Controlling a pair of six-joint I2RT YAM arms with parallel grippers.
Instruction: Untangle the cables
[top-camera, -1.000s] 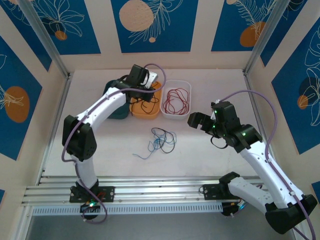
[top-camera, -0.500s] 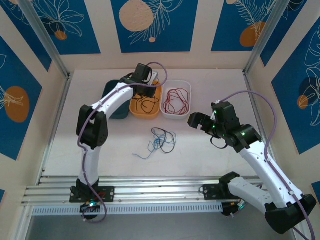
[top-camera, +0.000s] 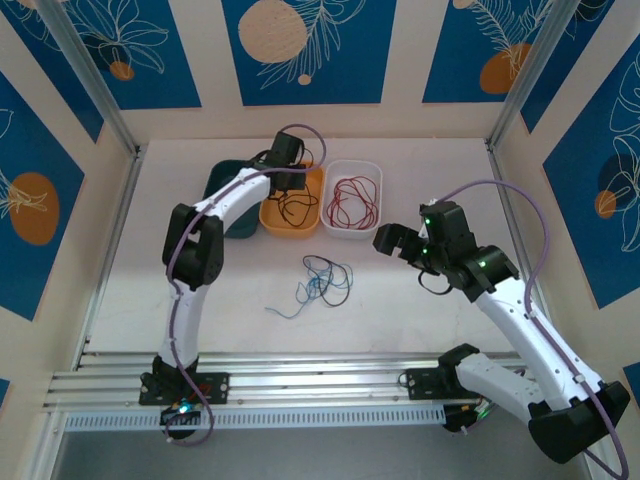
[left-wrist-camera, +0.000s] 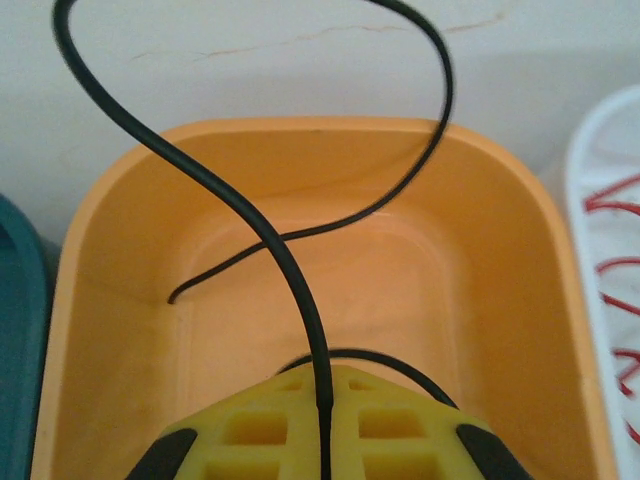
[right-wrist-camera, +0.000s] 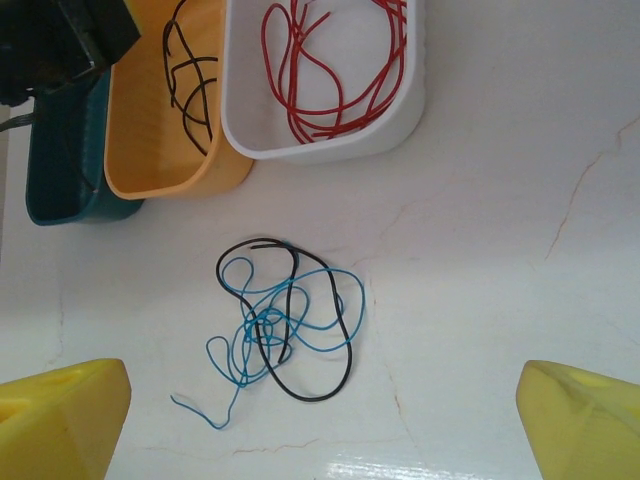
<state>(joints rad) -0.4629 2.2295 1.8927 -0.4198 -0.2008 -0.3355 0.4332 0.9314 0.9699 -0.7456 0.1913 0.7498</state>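
Left wrist view is showing the left jaws clenching a black cable, the strand running out between the yellow fingers and arching up over the orange tub before curling back down into it. Right jaws are standing released, their yellow fingertips spread wide and hanging above the blue-and-black tangle, which is lying on the white worktop near the tubs. A red cable is sitting coiled in the white tub.

These cables are looking very light, thin and limp, though springy enough to be holding their loops, so they are likely behaving slippery under a shallow pinch and dragging neighbours along when pulled. Taking hold at a free end or an outer loop, such as the blue tail at the tangle's lower left, is probably working better than biting into the knot.

Which strand is passing over which at the knot's centre is staying hard to read. Part of the held cable is running off the top edge of the left wrist view.
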